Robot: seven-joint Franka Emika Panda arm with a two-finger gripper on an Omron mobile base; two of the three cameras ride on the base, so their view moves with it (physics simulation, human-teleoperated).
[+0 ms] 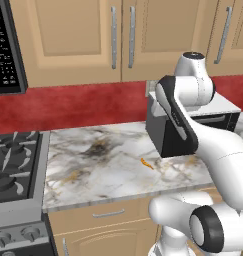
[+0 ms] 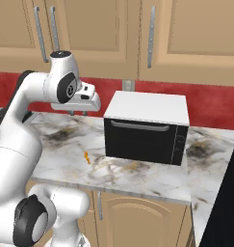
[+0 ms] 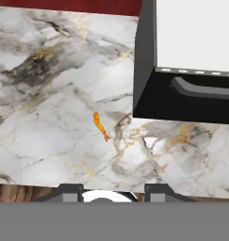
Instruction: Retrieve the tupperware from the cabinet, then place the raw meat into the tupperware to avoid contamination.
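While hanging high above the marble counter (image 1: 93,165), gripper (image 2: 78,113) holds nothing, fingers apart; raw meat (image 3: 101,126) near front edge, beside toaster oven (image 2: 146,128).

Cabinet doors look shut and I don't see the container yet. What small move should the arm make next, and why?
Probably raise the gripper toward the silver bar handles of the light-tan wooden wall cabinet. Both doors are closed, no container is out, and the thin orange-red meat sliver lies bare on the marble counter beside the black box appliance. The gripper holds nothing.
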